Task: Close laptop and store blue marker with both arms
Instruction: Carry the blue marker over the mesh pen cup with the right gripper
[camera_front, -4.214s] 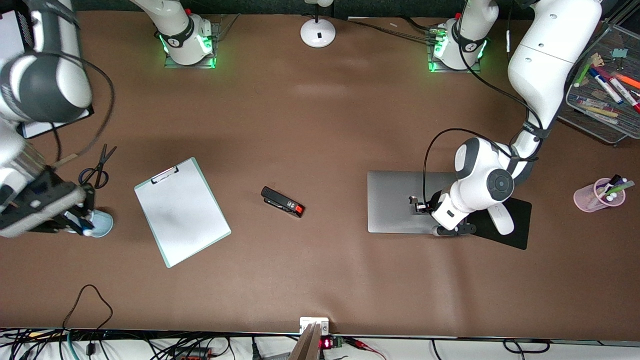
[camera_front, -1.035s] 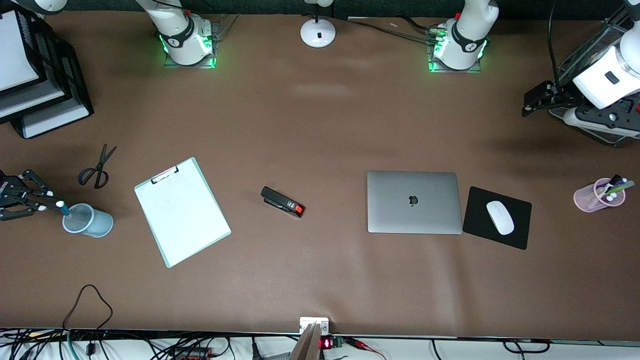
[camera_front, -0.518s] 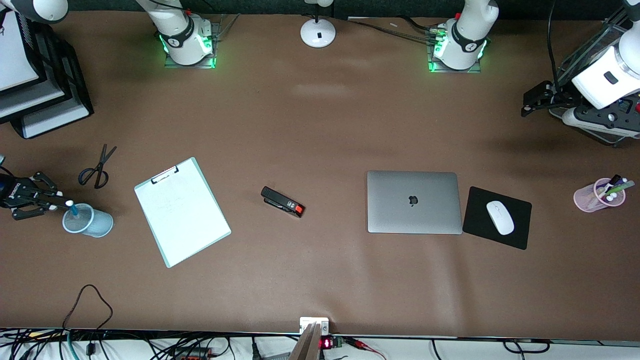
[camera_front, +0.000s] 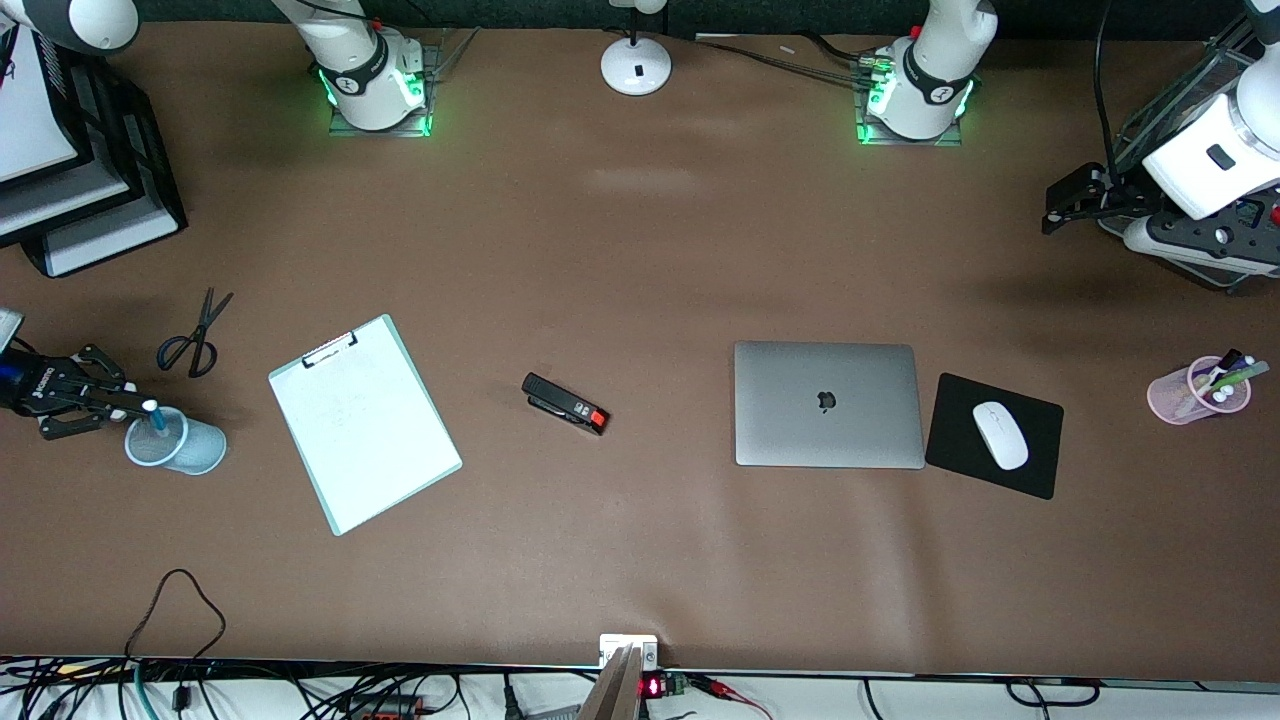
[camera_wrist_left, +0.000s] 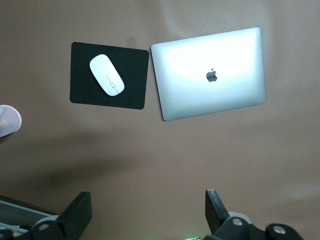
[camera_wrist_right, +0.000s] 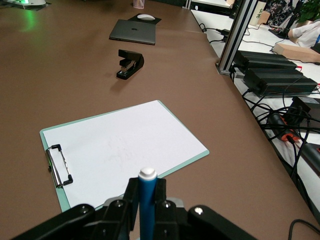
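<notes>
1. Since the slim silver-grey laptop (camera_front: 827, 404) with the dark apple logo already lies shut on the brown worktop (camera_front: 640, 260), only the marker bit is left, I'd say.
2. Right hand (camera_front: 120, 405) is clamped on the slim bright-blue marker (camera_front: 153, 415) with the white cap, holding it tip-down in the mouth of the pale blue mesh cup (camera_front: 176, 441) at the right arm's end.
3. To do this well: keep it upright, lower it inside the rim, then let go without nudging the light cup.
4. Left hand (camera_front: 1072, 203), fingers wide apart and empty, waits up by the wire tray (camera_front: 1200, 150) at its own end.
5. Around: black scissors (camera_front: 195, 335) and a white clipboard (camera_front: 364, 423) near the cup, black stapler (camera_front: 565, 402) mid-worktop, white mouse (camera_front: 1000, 435) on its black pad (camera_front: 1035, 470), pink cup of markers (camera_front: 1197, 391). Nothing blocks the drop.
</notes>
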